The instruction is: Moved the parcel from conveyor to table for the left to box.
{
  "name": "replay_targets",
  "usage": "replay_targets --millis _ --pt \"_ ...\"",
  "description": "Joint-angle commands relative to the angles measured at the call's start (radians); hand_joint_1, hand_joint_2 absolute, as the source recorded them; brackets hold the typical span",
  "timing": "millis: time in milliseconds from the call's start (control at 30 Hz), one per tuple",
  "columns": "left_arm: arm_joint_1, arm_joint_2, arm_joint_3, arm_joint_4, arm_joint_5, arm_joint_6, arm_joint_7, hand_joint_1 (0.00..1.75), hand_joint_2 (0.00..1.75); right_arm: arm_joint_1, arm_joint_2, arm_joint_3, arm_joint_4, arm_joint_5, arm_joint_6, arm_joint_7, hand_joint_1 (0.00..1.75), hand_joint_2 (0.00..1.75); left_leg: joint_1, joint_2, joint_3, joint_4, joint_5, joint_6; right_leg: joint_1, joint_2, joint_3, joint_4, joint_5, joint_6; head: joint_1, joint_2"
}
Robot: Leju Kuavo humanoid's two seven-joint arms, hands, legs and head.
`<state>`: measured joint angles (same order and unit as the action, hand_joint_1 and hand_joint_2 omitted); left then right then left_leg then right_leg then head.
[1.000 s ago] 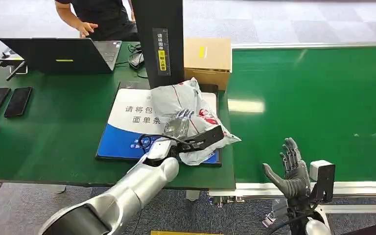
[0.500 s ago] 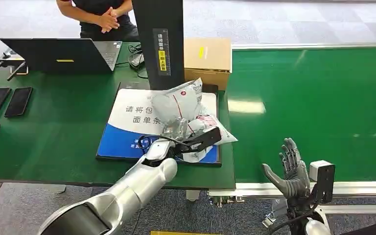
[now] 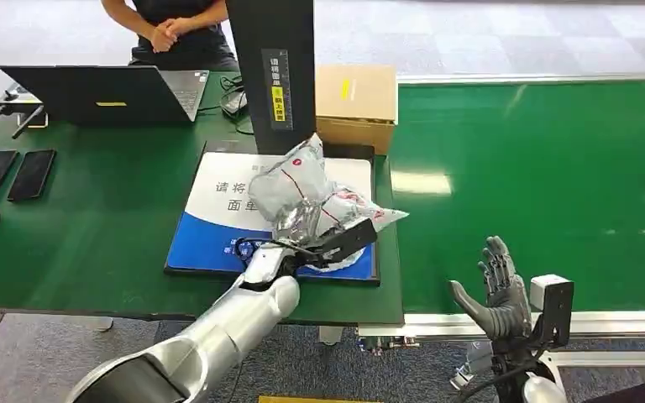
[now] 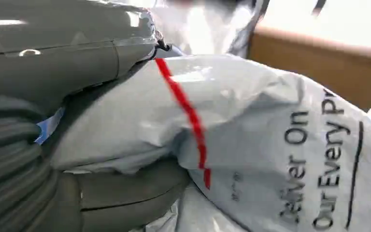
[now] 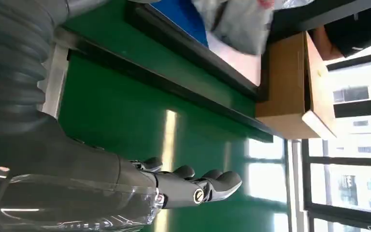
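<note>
- My right hand (image 3: pixel 499 295) hangs nearest me, low beside the green conveyor (image 3: pixel 546 176), fingers (image 5: pixel 193 186) spread and holding nothing; I judge it best kept clear of the bench edge.
- My left hand (image 3: pixel 301 228) reaches over the bench (image 3: pixel 92 227), its fingers (image 4: pixel 125 193) wrapped around the parcel (image 3: pixel 311 197), a grey plastic mailer with red stripes (soft and crumpled, so it will sag and slip).
- The parcel sits over the blue and white mat (image 3: pixel 210 231), one end raised; whether its lower edge touches the mat I cannot tell.
- To do this step well, I should grip a thick fold of the bag, not a loose flap, and lift it high enough that the trailing corner clears the mat's rim.
- Beyond it stands the black post (image 3: pixel 270 67), and just beside that the cardboard box (image 3: pixel 356 101); I judge the path should swing around the post, not brush it.
- Farther off sit a laptop (image 3: pixel 101 94) and two phones (image 3: pixel 10 173), and a person (image 3: pixel 172 34) stands behind the bench, hands clasped.
</note>
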<state>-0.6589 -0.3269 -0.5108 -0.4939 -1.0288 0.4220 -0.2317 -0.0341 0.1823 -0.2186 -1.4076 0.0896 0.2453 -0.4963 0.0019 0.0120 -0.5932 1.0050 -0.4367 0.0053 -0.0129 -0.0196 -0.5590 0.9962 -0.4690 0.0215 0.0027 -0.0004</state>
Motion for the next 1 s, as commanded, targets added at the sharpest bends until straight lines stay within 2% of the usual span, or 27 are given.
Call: replay_targets --millis 33,367,467,500,567,667,800,867,900,967,1000 --pt "0.061 0.089 0.017 -0.201 -0.056 0.124 -0.102 1.75 1.75 -0.014 -0.012 -0.012 0.02 -0.015 -0.004 0.011 0.0 1.75 0.0 0.002 0.002 -0.001 -0.001 -0.001 0.0 0.003 0.001 -0.001 0.0 -0.001 0.0 0.0" --pt "0.061 0.092 0.021 -0.203 -0.056 0.121 -0.105 1.75 1.75 -0.011 -0.013 -0.015 0.019 -0.017 -0.004 0.01 0.0 1.75 0.0 0.0 0.001 -0.001 0.0 -0.001 0.0 0.002 0.0 -0.001 0.0 -0.001 0.0 0.0" --pt "0.062 0.104 0.048 -0.221 -0.066 0.187 -0.111 1.75 1.75 0.001 -0.015 -0.018 0.008 -0.022 -0.008 0.009 0.0 1.75 0.0 0.0 0.001 -0.001 0.0 0.0 0.0 0.002 0.0 -0.001 0.0 -0.001 0.0 0.0" --pt "0.12 0.124 0.155 -0.381 -0.098 0.276 -0.099 1.75 1.75 0.02 -0.016 -0.023 -0.012 -0.029 -0.02 0.006 0.0 1.75 0.0 0.0 0.002 -0.001 0.0 -0.001 0.0 0.002 0.001 -0.001 0.0 -0.001 0.0 0.0" --pt "0.135 0.184 0.215 -0.456 -0.075 0.258 -0.117 1.75 1.75 0.05 -0.019 -0.027 -0.041 -0.037 -0.02 0.004 0.0 1.75 0.0 0.001 0.001 -0.001 -0.001 -0.001 0.0 0.003 -0.001 0.0 0.0 -0.001 0.0 0.0" --pt "0.169 0.231 0.288 -0.51 -0.113 0.257 -0.098 1.75 1.75 0.064 -0.015 -0.027 -0.054 -0.038 -0.018 0.003 0.0 1.75 0.001 0.003 0.001 -0.001 -0.001 -0.001 0.001 0.005 -0.001 0.0 0.0 -0.001 0.0 0.0" --pt "0.18 0.228 0.301 -0.507 -0.122 0.261 -0.11 1.75 1.75 0.063 -0.015 -0.024 -0.053 -0.038 -0.017 0.003 0.0 1.75 0.001 0.003 0.003 -0.003 -0.001 -0.002 0.001 0.006 0.001 -0.001 0.0 -0.002 0.0 0.0" --pt "0.198 0.238 0.331 -0.512 -0.17 0.276 -0.079 1.75 1.75 0.066 -0.019 -0.018 -0.05 -0.04 -0.016 0.002 0.0 1.75 0.001 0.002 0.001 -0.002 0.0 -0.002 0.001 0.003 -0.001 -0.001 -0.001 -0.001 0.0 0.0" --pt "0.213 0.244 0.364 -0.546 -0.208 0.276 -0.046 1.75 1.75 0.068 -0.021 -0.015 -0.049 -0.041 -0.015 0.002 0.0 1.75 0.001 0.002 0.002 -0.003 0.0 -0.002 0.001 0.004 0.0 -0.001 -0.001 -0.002 0.0 0.0" --pt "0.236 0.264 0.383 -0.563 -0.19 0.276 -0.072 1.75 1.75 0.07 -0.023 -0.013 -0.045 -0.044 -0.016 -0.001 0.0 1.75 0.001 0.004 0.001 -0.003 0.0 -0.001 0.001 0.006 -0.001 -0.001 0.0 -0.001 0.0 0.0" --pt "0.237 0.266 0.385 -0.563 -0.188 0.276 -0.075 1.75 1.75 0.07 -0.023 -0.013 -0.044 -0.045 -0.016 -0.002 0.0 1.75 0.001 0.006 0.005 -0.005 -0.001 -0.002 0.001 0.009 0.002 -0.003 0.0 -0.002 0.0 0.0"
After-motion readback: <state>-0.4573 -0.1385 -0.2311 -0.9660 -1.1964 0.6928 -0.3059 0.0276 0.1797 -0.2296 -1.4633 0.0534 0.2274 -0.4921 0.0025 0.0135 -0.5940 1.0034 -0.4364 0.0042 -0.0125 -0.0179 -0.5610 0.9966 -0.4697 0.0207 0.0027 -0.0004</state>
